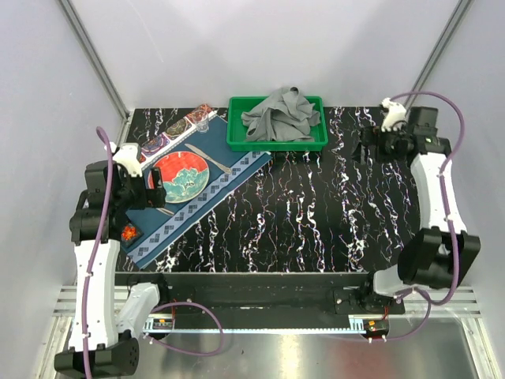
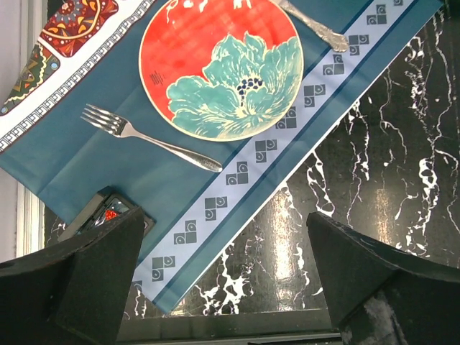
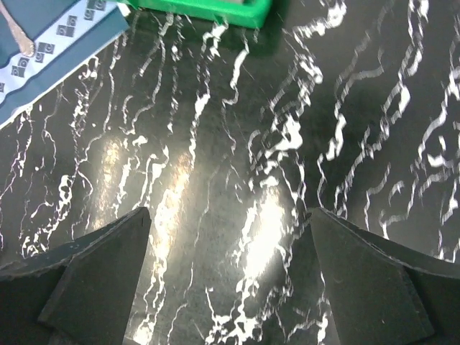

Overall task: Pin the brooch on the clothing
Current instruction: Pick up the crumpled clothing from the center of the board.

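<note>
The brooch [image 2: 110, 213] lay in a small dark box [image 2: 97, 205] on the near corner of the mat [image 2: 86, 158]. It was just beside the left fingers [image 2: 72, 280], to their left and partly hidden by one of them. It was too small for us to tell its long axis. We saw the left fingers spread wide and holding nothing, so we judged the left arm the nearer one. The shirt [image 1: 282, 114] lay crumpled in the green tray [image 1: 276, 145] at the far side of the worktop [image 1: 316, 213]. The right fingers [image 3: 79, 287], also spread and empty, hung over bare worktop near that tray.
</note>
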